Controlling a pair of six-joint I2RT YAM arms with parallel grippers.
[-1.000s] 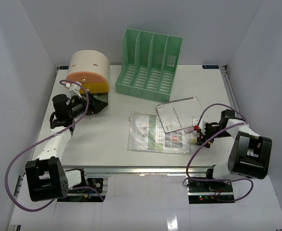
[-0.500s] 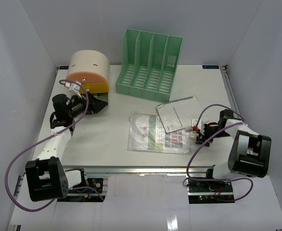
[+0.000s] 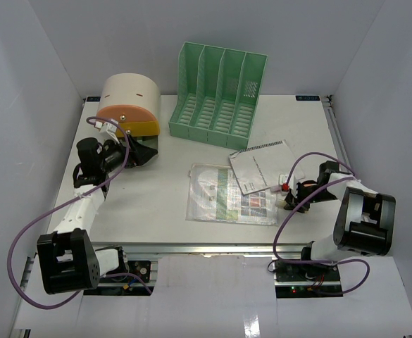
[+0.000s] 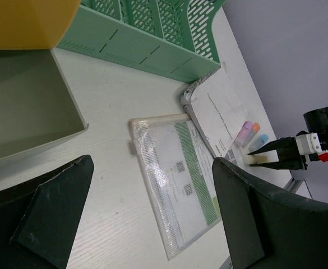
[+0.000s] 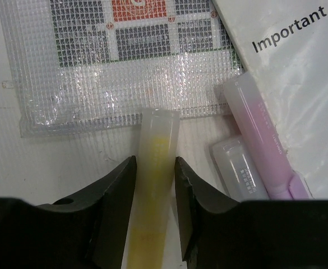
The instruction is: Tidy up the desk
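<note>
The desk [image 3: 156,211] is a white tabletop. A yellow highlighter [image 5: 155,137] lies flat on it just below a clear mesh pouch [image 5: 124,61]. My right gripper [image 5: 155,162] is low on the desk, one finger pressed to each side of the highlighter's barrel. In the top view this gripper [image 3: 288,198] is at the pouch's right end. My left gripper [image 3: 146,153] hovers wide open and empty in front of the cream-and-orange drawer box [image 3: 128,105]. In the left wrist view, the left gripper [image 4: 152,162] looks over the pouch [image 4: 178,179].
A pink highlighter [image 5: 259,140] and a clear-capped marker [image 5: 239,168] lie just right of the yellow one, against a white booklet [image 5: 298,73]. The green file rack [image 3: 216,95] stands at the back. The box's drawer [image 4: 23,101] is pulled open.
The right gripper has crept left toward the pouch and its fingers have closed in onto the yellow highlighter. The left arm has stayed still and open.
</note>
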